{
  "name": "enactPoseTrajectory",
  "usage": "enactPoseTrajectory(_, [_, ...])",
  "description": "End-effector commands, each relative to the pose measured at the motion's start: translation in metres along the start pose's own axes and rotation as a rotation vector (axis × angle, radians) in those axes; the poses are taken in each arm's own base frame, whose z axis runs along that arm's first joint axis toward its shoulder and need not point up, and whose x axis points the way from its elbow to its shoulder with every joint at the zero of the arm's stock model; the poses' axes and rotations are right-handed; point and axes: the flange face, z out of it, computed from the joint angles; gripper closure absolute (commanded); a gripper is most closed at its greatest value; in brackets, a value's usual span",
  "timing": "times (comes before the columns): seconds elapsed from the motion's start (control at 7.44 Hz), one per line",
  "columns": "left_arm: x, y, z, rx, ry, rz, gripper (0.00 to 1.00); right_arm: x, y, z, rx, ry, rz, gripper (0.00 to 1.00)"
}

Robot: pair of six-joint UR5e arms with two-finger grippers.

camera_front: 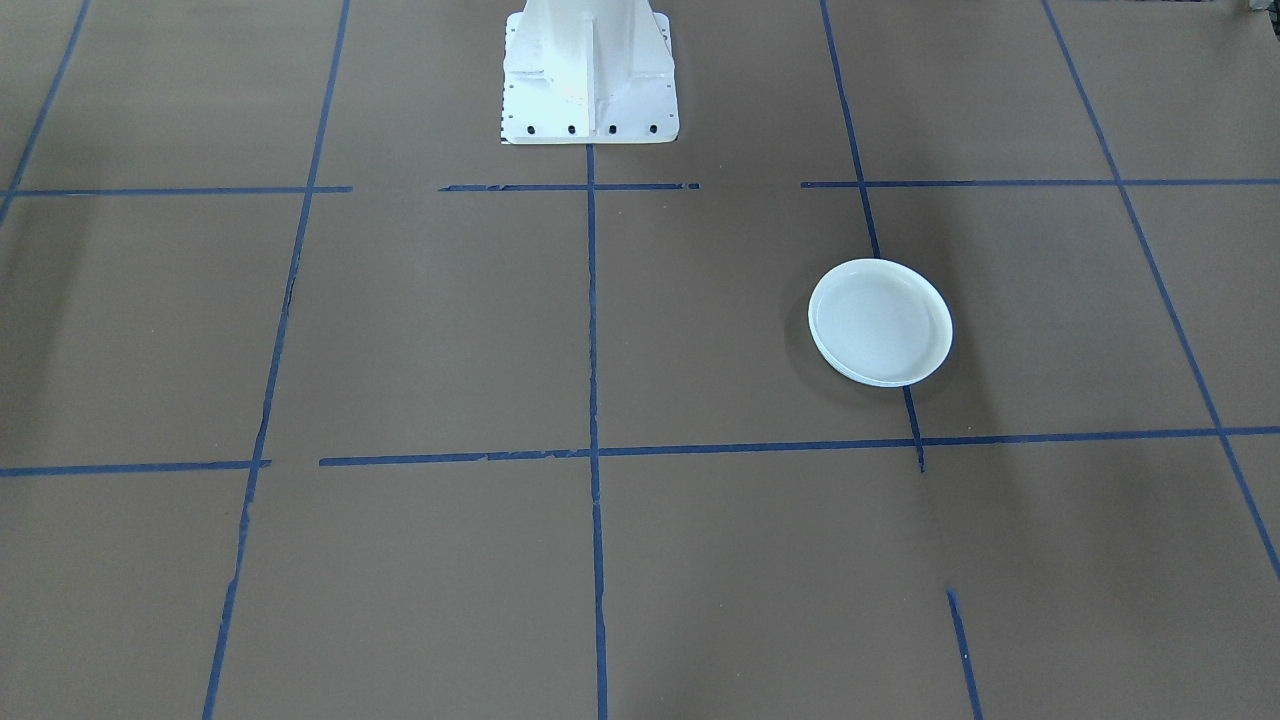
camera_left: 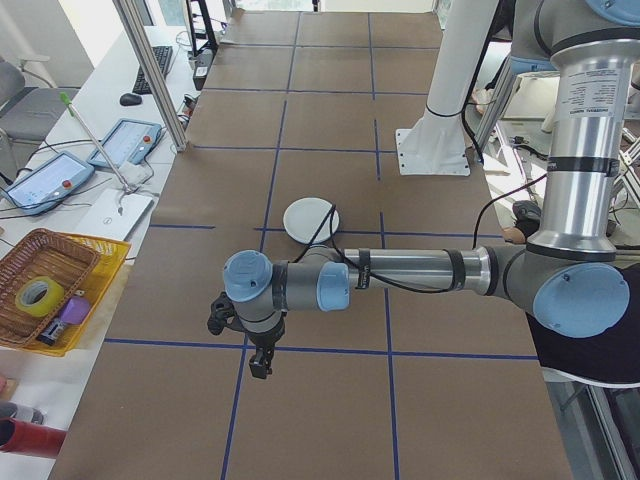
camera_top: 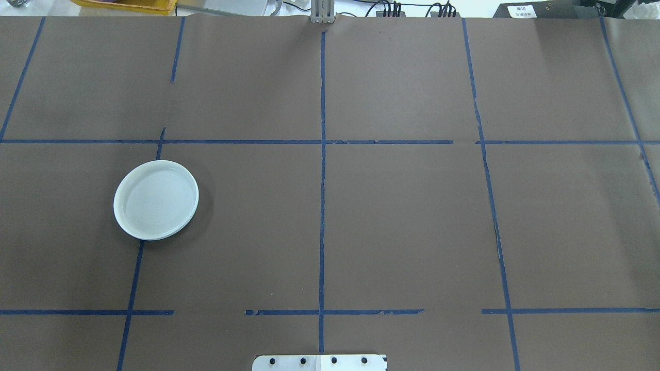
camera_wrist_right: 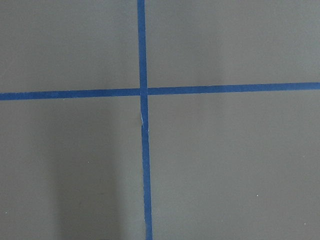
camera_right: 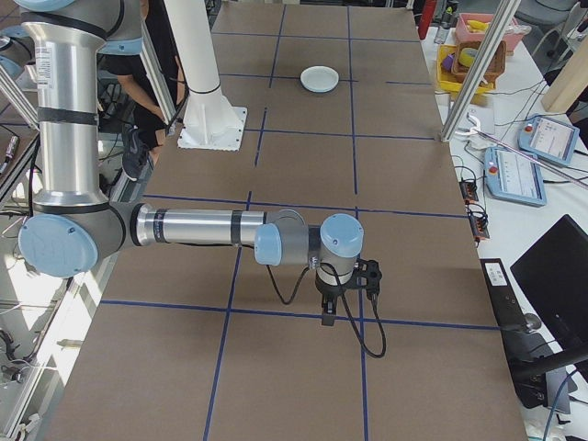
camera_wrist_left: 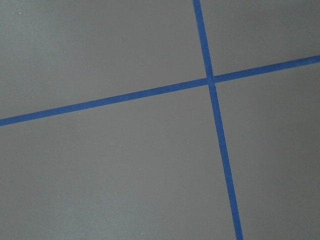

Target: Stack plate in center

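One round pale plate [camera_top: 155, 200] lies on the brown paper, left of middle in the overhead view, on a blue tape line. Faint rings show on its face, and a second rim peeks out at its lower right edge, so it seems to sit on another plate. The plain blue-grey plate cannot be made out apart. The plate also shows in the front view [camera_front: 880, 322] and both side views [camera_left: 310, 218] [camera_right: 320, 78]. My left gripper [camera_left: 262, 365] and right gripper [camera_right: 327, 320] hang over bare paper far from it. Whether they are open or shut I cannot tell.
The white pedestal [camera_front: 588, 70] stands at the robot's edge of the table. Blue tape lines [camera_wrist_left: 210, 80] [camera_wrist_right: 142, 91] cross under both wrists. A yellow tray with a basket [camera_left: 50, 290] and tablets [camera_left: 125, 143] lie on a side bench. A laptop [camera_right: 560, 285] sits off the other end.
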Motion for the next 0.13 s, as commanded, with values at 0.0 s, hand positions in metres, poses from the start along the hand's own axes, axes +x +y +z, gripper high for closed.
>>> enactPoseTrajectory(0.0, [-0.0001, -0.0013, -0.0027, 0.005, -0.001, 0.000, 0.00, 0.0002, 0.0000, 0.0003, -0.001, 0.000, 0.000, 0.00])
